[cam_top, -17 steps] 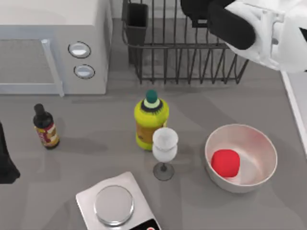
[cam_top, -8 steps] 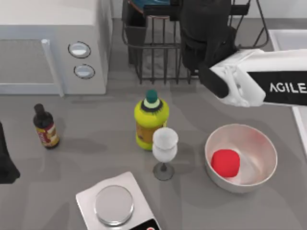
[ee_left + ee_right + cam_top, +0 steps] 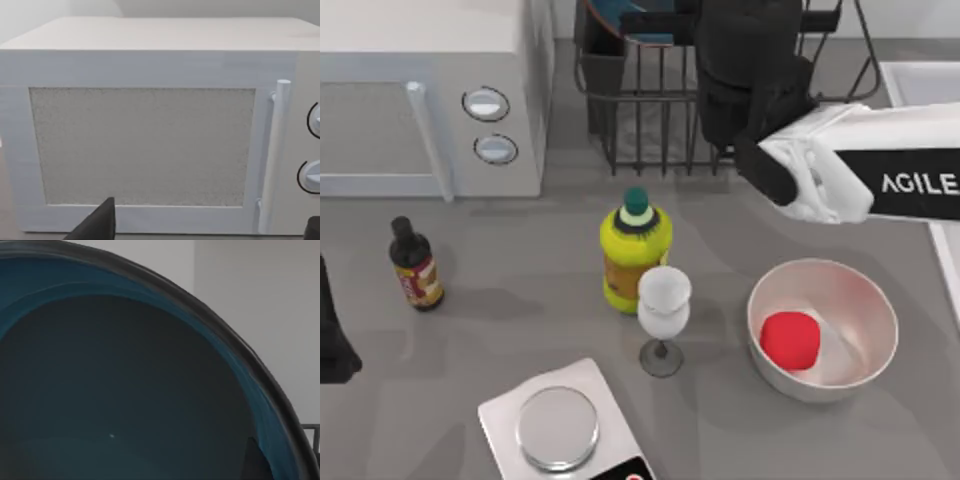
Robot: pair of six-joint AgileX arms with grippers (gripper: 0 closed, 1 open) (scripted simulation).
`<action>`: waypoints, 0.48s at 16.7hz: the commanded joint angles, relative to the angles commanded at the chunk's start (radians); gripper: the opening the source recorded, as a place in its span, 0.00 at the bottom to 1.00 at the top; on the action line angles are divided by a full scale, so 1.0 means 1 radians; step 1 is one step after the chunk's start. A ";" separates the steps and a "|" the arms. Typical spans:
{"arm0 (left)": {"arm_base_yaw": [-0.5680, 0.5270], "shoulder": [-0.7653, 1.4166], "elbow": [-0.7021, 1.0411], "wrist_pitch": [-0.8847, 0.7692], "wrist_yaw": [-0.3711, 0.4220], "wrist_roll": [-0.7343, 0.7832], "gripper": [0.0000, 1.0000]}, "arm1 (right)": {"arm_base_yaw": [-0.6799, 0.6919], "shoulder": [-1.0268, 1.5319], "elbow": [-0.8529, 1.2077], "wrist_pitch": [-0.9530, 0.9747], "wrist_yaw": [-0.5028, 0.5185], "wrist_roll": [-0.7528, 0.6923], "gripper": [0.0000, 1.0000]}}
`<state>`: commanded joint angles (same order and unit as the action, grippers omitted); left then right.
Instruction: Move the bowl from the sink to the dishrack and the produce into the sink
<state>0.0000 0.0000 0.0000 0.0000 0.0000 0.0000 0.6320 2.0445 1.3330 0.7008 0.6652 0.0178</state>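
the microwave (image 3: pixel 430 95) is seen at the upper left of the top view, the dishrack (image 3: pixel 650 110) at the upper middle. the right gripper (image 3: pixel 745 70) is held over the dishrack; whether its jaws are apart cannot be told. the bowl (image 3: pixel 625 15) is seen at the rack's top edge. the produce (image 3: pixel 790 340) is held in the white bowl (image 3: pixel 865 310) at lower right.

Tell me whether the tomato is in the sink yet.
Not yet. The tomato sits inside the white bowl on the table, while the sink is further back at the right edge.
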 joint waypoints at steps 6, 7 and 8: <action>0.000 0.000 0.000 0.000 0.000 0.000 1.00 | 0.000 0.000 0.000 0.000 0.000 0.000 0.75; 0.000 0.000 0.000 0.000 0.000 0.000 1.00 | 0.000 0.000 0.000 0.000 0.000 0.000 0.83; 0.000 0.000 0.000 0.000 0.000 0.000 1.00 | 0.000 0.000 0.000 0.000 0.000 0.000 0.90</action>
<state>0.0000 0.0000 0.0000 0.0000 0.0000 0.0000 0.6320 2.0445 1.3330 0.7008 0.6652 0.0178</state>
